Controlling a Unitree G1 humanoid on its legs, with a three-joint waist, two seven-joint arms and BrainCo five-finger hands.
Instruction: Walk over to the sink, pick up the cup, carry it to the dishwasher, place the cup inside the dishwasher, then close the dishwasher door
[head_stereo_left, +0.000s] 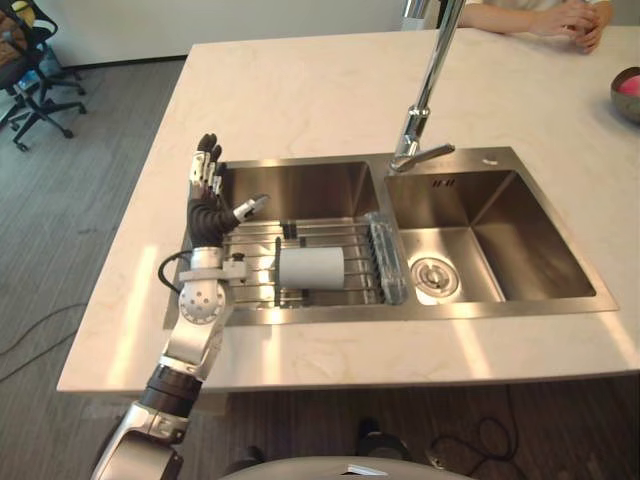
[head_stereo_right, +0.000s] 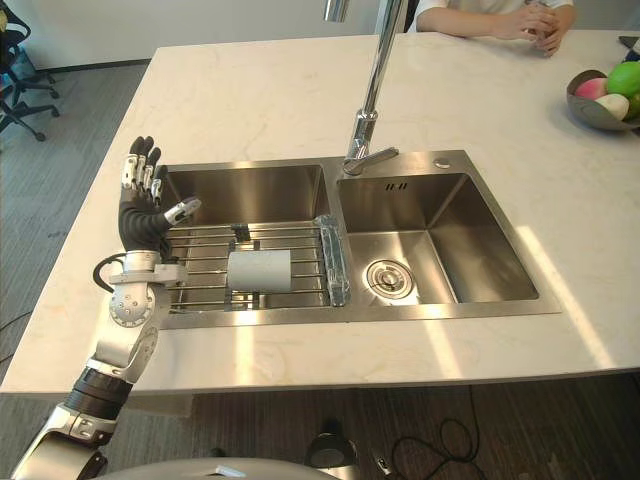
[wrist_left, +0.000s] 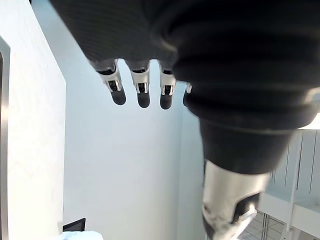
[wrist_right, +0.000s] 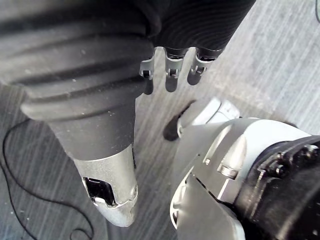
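Both eye views look steeply down on the sink (head_stereo_left: 480, 230) from its near side, sharing it and the bench (head_stereo_left: 300, 90); the wrist views sit close behind the left hand (wrist_left: 142, 92) and the right hand (wrist_right: 170, 75).

1. The left arm (head_stereo_left: 190, 340) comes in from the lower left, its forearm rising steeply and its wrist straight.
2. The left robot hand (head_stereo_left: 205, 212) is raised, its fingers (head_stereo_left: 207, 165) straight and close together and its thumb (head_stereo_left: 250, 207) spread to the side. It holds nothing.
3. The right robot hand (wrist_right: 195, 20) hangs low, its fingers (wrist_right: 170, 70) relaxed and pointing downward, thumb apart, empty.
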